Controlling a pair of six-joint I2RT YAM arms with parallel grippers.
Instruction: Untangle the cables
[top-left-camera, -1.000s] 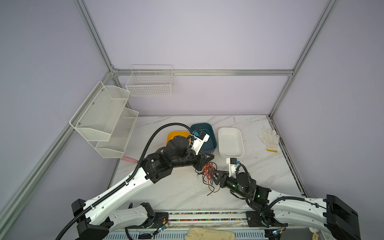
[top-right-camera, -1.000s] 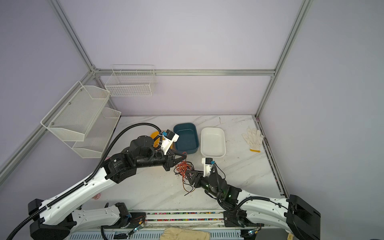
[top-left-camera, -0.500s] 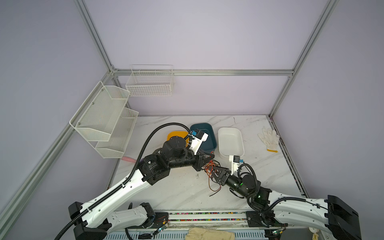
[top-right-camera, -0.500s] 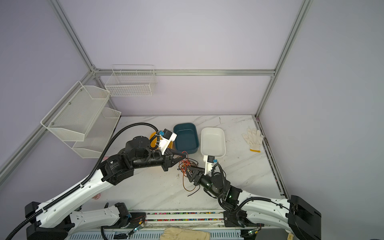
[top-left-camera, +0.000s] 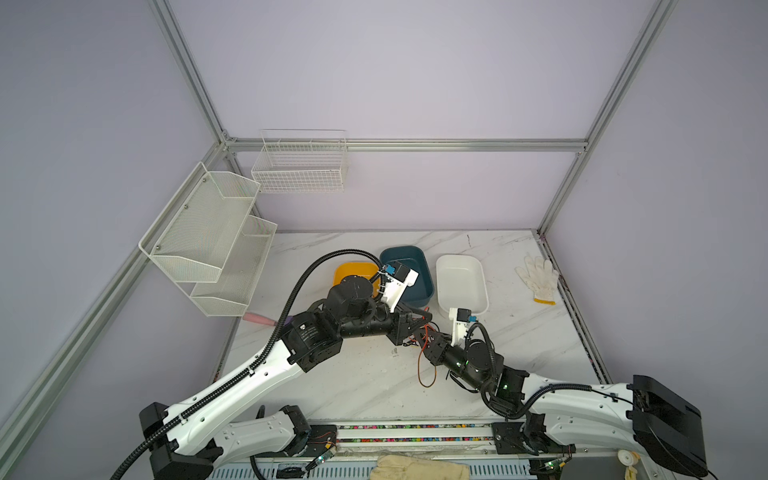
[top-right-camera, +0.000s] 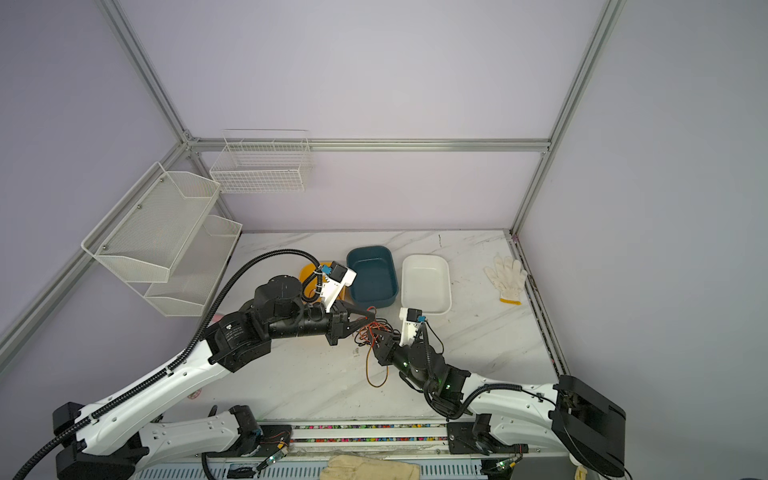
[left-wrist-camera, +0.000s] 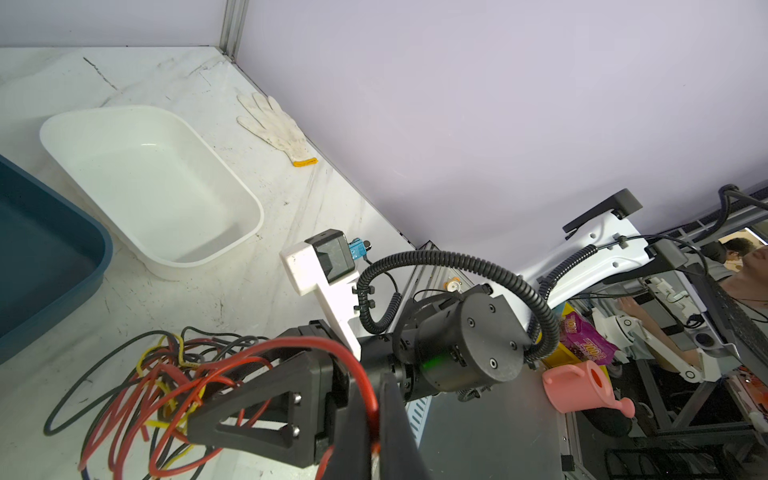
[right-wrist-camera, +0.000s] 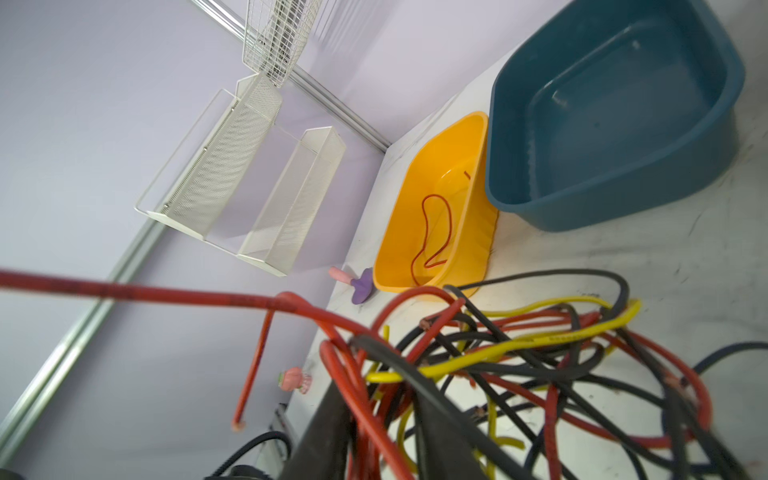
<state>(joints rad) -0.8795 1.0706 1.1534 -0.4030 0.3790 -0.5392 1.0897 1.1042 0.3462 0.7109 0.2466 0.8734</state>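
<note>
The left pincer (left-wrist-camera: 374, 399) is closed tight on one red cable (left-wrist-camera: 316, 343), which runs from its tips into the knot of the cables (right-wrist-camera: 519, 365). This knot of red, black and yellow strands sits in the lower middle of both top views, between the two arms, partly raised off the marble surface (top-left-camera: 353, 382). Compared with a second ago, the right pincer (top-right-camera: 376, 334) has pushed up into the knot. Its jaws look narrow with red strands between them, but whether they truly clamp I cannot tell. I judge it means to anchor the knot so that the left arm can draw its red cable free. A loose red wire (right-wrist-camera: 423, 216) lies already in the yellow bin (right-wrist-camera: 478, 232), so the sorting is only begun
</note>
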